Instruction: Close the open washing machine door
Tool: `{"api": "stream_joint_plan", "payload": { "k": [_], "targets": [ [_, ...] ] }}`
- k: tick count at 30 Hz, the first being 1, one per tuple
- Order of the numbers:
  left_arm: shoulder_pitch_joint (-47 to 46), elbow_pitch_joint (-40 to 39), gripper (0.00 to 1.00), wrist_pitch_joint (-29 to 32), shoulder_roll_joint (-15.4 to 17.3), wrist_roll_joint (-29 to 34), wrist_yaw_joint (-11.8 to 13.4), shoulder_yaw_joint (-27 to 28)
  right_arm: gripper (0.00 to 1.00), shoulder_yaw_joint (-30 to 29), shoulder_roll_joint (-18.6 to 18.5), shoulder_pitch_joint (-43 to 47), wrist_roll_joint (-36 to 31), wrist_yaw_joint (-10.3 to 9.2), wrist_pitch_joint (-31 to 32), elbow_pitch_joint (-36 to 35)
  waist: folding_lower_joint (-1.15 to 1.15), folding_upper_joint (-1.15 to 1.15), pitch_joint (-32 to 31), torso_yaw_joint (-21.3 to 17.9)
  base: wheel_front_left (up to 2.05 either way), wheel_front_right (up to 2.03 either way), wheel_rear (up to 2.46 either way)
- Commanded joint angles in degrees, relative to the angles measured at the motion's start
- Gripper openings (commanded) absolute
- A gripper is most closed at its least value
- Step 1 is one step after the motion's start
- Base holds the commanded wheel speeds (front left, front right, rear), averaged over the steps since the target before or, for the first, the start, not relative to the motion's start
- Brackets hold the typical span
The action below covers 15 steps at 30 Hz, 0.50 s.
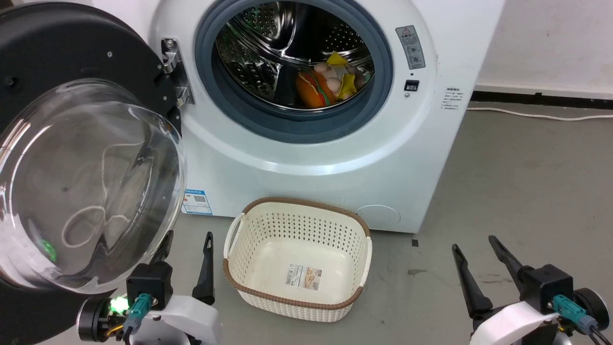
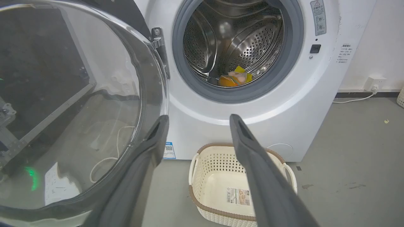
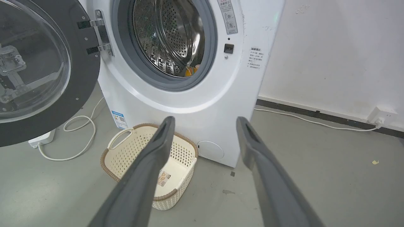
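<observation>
Washing machine door [image 1: 81, 158] stood swung wide open at 9 o'clock of the head view, not latched. It hung on a metal hinge [image 1: 175, 72] at 9 o'clock of the drum opening [image 1: 268, 48]. Left gripper [image 1: 188, 238] sat at 7 o'clock, fingers spread and empty. One finger was just beside the door's lower edge and partly behind the glass; cannot tell if it touched. Right gripper [image 1: 474, 243] at 5 o'clock, also spread and empty, well apart from the door. Step in hand looked like the approach, nothing pushed yet. To do it well, the left arm would likely get behind the door's outer face, near the free edge away from the hinge. It would then sweep the door toward 1 o'clock in an arc, pressing on the black rim rather than the glass bulge, until the latch caught. Basket [image 1: 297, 225] sat on the floor [image 1: 527, 182] at 6 o'clock under the opening; the swing seemed to pass above it, worth watching. Door: round, thick matte black ring, clear glossy glass bowl bulging out, full of reflections. Drum: shiny perforated steel with a grey rubber ring, and soft-looking toys [image 1: 330, 81] lying inside. Machine body [image 1: 311, 167] smooth white. Basket cream plastic, holed walls, brown woven-look rim. Floor dull grey.
</observation>
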Motion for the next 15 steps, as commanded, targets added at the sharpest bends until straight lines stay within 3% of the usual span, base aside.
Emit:
{"api": "stream_joint_plan", "payload": {
  "k": [1, 15],
  "targets": [
    [0.0, -0.1, 1.0, -0.7, 0.0, -0.5, -0.3, 0.0, 1.0, -0.1, 0.0, 0.3, 0.7, 0.01, -0.6, 0.2, 0.0, 0.0, 0.0, 0.2, 0.0, 0.0, 0.0],
    [0.2, -0.1, 1.0, -2.2, 0.0, -0.7, -1.0, -0.2, 1.0, 0.5, 0.0, 0.8, 1.0, 0.01, -2.2, 0.2, 0.0, 0.0, -0.3, 3.5, 0.0, 0.0, 0.0]
  ]
}}
